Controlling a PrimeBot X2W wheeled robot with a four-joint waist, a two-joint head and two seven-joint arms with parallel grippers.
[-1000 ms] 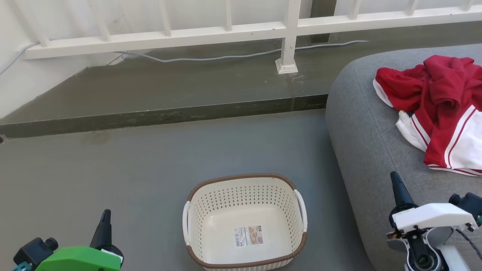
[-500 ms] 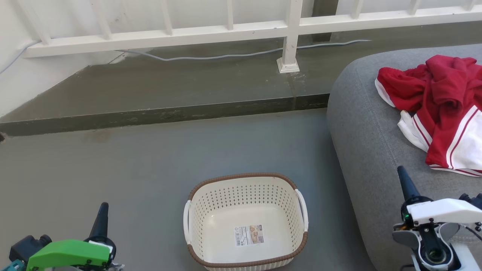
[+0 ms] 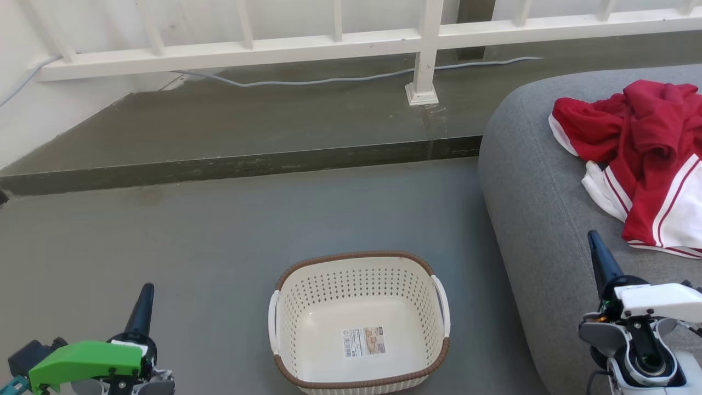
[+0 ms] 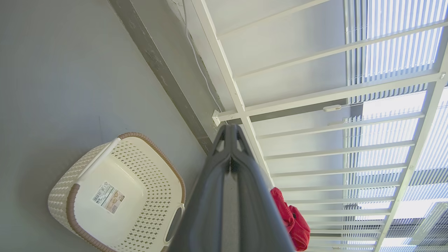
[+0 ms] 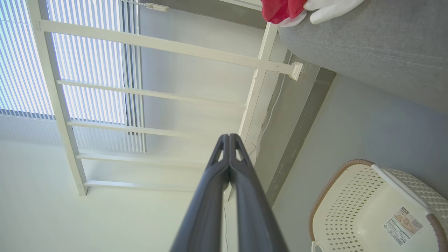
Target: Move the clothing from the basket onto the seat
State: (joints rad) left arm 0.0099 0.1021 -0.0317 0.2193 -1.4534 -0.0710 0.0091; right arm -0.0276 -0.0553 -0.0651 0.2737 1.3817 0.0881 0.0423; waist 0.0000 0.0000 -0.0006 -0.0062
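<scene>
Your left gripper [image 3: 146, 291] and right gripper [image 3: 595, 244] are both clenched on nothing, their bodies higher in the head view than a second ago. Between them the basket [image 3: 356, 257] stands empty on the grey floor [image 3: 219, 230]. The clothing [image 3: 647, 142] lies heaped on the seat [image 3: 537, 192], and a white railing [image 3: 274, 50] runs behind.

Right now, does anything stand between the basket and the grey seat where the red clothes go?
Nothing visible does: only bare floor lies between the basket and the seat. The clothing already lies on the seat; the basket holds just a sticker.
</scene>
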